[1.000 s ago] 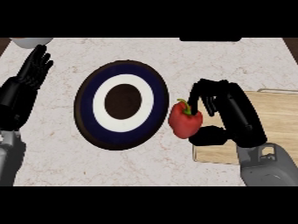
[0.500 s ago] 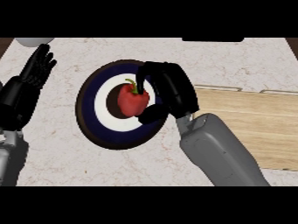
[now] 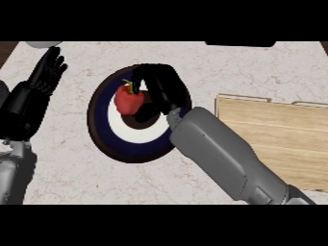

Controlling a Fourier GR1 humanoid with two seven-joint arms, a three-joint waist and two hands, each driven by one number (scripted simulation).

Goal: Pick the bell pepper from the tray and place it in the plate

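Observation:
The red bell pepper with a green stem is over the upper middle of the round plate, which has a dark blue rim, a white ring and a dark centre. My right hand reaches across the plate from the right, its fingers curled round the pepper's right side. I cannot tell whether the pepper touches the plate. The wooden tray lies to the right of the plate, partly covered by my right forearm. My left hand rests open at the left edge, fingers up.
The counter is light marble with dark wood showing at its far corners. A white object peeks in at the top left and a dark object sits at the top edge.
My right hand carried the pepper leftward from beside the tray's edge to over the plate, then slightly further toward its upper middle. The left hand stayed still.

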